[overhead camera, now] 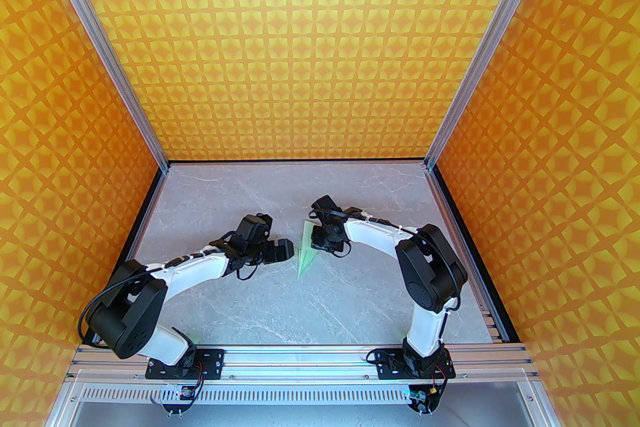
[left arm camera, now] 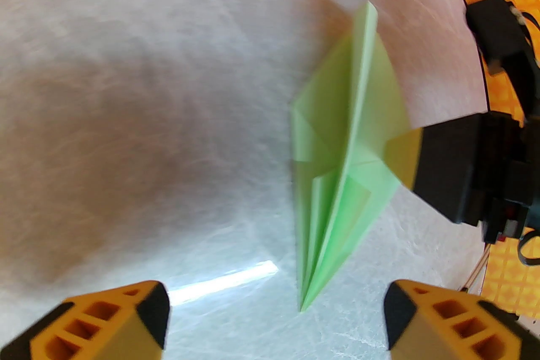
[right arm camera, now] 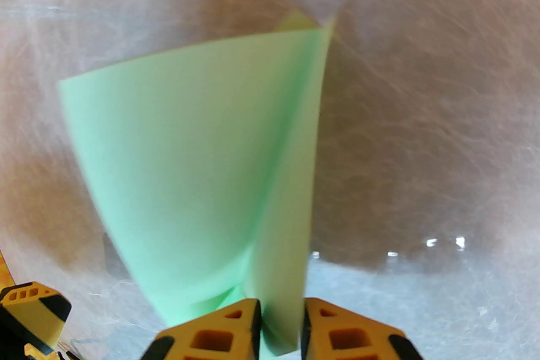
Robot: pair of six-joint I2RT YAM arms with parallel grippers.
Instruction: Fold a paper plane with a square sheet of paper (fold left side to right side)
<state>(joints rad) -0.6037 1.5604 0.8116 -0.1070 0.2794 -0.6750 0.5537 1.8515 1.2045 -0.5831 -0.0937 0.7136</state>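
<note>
While my right claw [right arm camera: 280,324] pinches the edge of the pale mint-green folded paper dart [right arm camera: 202,164], my left claw [left arm camera: 276,307] hangs spread wide and empty.
From that pinch the paper fans outward, its layered creases meeting at a sharp tip that points toward my bases, over the middle of the grey marbled tabletop [overhead camera: 350,305]. My left claw sits just beside the dart on its left, apart from it.

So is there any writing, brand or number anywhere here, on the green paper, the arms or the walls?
None can be read. The paper plane is plain green; the orange walls carry a star pattern, no letters; the arms show no legible marking. The small circuit boards at the arm bases are too small to tell.
</note>
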